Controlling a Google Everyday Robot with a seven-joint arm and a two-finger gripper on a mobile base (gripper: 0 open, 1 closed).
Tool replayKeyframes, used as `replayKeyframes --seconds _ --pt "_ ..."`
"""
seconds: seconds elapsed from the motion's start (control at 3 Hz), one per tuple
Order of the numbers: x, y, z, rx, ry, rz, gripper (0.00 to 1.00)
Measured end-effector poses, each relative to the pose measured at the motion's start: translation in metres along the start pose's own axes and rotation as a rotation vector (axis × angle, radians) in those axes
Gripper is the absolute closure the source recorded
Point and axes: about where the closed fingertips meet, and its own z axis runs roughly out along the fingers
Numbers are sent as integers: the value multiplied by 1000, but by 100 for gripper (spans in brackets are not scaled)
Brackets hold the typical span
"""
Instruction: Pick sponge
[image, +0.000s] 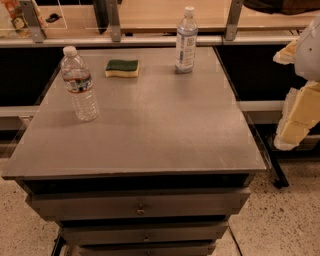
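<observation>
The sponge (122, 68) is a small pale-yellow block with its dark green face up. It lies flat at the back of the grey metal table top (150, 130), left of centre, between two bottles. My gripper (289, 97) hangs at the right edge of the view, off the table's right side and well away from the sponge. Its cream-yellow padded fingers (299, 116) stand apart, open and holding nothing.
A clear water bottle (80, 91) stands at the table's left, in front of the sponge. A second bottle (186, 41) stands at the back, right of the sponge. A shelf rail with metal posts (115, 20) runs behind. Drawers (140, 207) sit below the top.
</observation>
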Motion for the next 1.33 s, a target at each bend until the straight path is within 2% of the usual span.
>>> replayKeyframes --seconds 0.33,0.67,1.0,1.33 --pt "-1 0 0 2 -1 -1 0" --pt "-24 -6 -6 7 -49 -33 0" --pt "-52 -13 -4 -13 -129 -49 0" --pt "-72 -19 11 -49 -218 0 0"
